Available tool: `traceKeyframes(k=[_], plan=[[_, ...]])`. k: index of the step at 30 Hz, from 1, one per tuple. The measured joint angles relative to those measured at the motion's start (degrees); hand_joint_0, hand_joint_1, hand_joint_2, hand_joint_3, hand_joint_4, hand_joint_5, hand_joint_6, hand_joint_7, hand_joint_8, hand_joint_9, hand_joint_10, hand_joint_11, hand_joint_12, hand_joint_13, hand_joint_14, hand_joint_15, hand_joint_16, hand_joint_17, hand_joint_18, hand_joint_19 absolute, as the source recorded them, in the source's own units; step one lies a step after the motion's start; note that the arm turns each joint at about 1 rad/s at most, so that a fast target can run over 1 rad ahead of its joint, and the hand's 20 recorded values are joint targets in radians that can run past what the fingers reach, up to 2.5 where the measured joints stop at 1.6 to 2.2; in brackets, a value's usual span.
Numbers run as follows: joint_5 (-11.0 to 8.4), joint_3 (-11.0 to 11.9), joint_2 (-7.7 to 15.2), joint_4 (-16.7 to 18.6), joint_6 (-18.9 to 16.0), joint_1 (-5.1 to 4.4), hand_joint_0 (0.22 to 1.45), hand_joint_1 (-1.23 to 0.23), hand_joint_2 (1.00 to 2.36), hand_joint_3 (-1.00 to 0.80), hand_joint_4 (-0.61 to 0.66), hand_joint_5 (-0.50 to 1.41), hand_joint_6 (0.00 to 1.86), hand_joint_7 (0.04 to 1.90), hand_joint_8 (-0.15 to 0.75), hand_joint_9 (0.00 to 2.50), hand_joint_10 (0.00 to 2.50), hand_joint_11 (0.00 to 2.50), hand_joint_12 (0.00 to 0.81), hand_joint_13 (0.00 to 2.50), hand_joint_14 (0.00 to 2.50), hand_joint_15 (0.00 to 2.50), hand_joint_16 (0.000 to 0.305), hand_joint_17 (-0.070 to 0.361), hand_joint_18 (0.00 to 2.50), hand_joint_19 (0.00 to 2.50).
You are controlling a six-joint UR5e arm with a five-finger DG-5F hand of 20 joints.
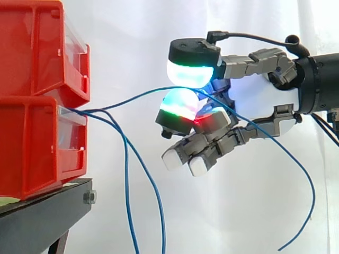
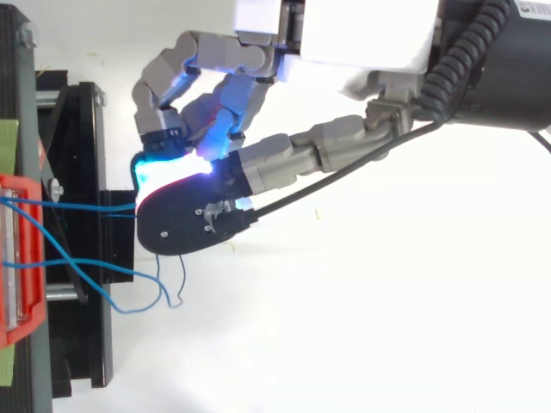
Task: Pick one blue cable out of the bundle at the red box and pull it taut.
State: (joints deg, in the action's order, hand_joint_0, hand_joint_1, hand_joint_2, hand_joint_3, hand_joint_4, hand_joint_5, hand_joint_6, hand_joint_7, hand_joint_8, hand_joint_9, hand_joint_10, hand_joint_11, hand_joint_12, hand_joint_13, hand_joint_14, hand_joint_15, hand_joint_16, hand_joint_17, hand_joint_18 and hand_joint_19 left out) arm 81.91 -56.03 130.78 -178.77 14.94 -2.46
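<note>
Grasping is judged to be done and pulling barely begun. One blue cable [image 1: 143, 93] is led out of the lower red box [image 1: 37, 148], up and to the right, and is held between the glowing pads [image 1: 188, 74] of the hand [image 1: 251, 98], whose fingers are curled and closed on it in a pinch. Beyond the hand its free end is seen trailing down in a long loose curve. Between box and hand a slight bow is kept in the cable, so it cannot yet be called taut.

The other blue cables [image 1: 126, 180] of the bundle are left hanging from the same box mouth, down past the black stand [image 1: 42, 217], apart from the hand. From above, the held cable [image 2: 77, 206] is seen running from the box edge straight towards the pads (whether a second strand is caught with it cannot be told there).

A steady draw away from the box is called for next, with the pinch kept firm so that the thin cable is not let slip through the pads.
</note>
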Motion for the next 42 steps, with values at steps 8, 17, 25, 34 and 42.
traceKeyframes(k=[8,17,25,34,42], plan=[[0.0,-0.03,0.0,0.0,0.0,0.0,0.62,-0.81,1.01,-0.25,0.22,-0.14,0.89,1.09,0.38,1.12,0.02,1.17,0.379,0.68,0.01,0.38,0.052,0.118,0.68,0.45],[0.0,-0.02,0.0,0.0,0.0,0.0,0.63,-0.83,1.01,-0.31,0.23,-0.15,0.89,1.08,0.366,1.1,0.02,1.18,0.371,0.67,0.01,0.39,0.051,0.114,0.67,0.45],[0.0,-0.01,0.0,0.0,0.0,0.0,0.63,-0.85,1.01,-0.34,0.23,-0.15,0.9,1.08,0.366,1.1,0.02,1.18,0.369,0.67,0.01,0.39,0.051,0.114,0.67,0.46],[0.0,-0.01,0.0,0.0,0.0,-0.02,0.55,-0.68,1.0,-0.49,0.22,-0.15,0.89,1.06,0.379,1.11,0.02,1.17,0.378,0.67,0.02,0.38,0.053,0.118,0.67,0.47],[0.0,-0.02,0.0,0.0,0.0,-0.08,0.52,-0.67,1.0,-0.5,0.21,-0.15,0.89,1.04,0.383,1.12,0.02,1.17,0.386,0.68,0.01,0.39,0.054,0.123,0.67,0.47]])
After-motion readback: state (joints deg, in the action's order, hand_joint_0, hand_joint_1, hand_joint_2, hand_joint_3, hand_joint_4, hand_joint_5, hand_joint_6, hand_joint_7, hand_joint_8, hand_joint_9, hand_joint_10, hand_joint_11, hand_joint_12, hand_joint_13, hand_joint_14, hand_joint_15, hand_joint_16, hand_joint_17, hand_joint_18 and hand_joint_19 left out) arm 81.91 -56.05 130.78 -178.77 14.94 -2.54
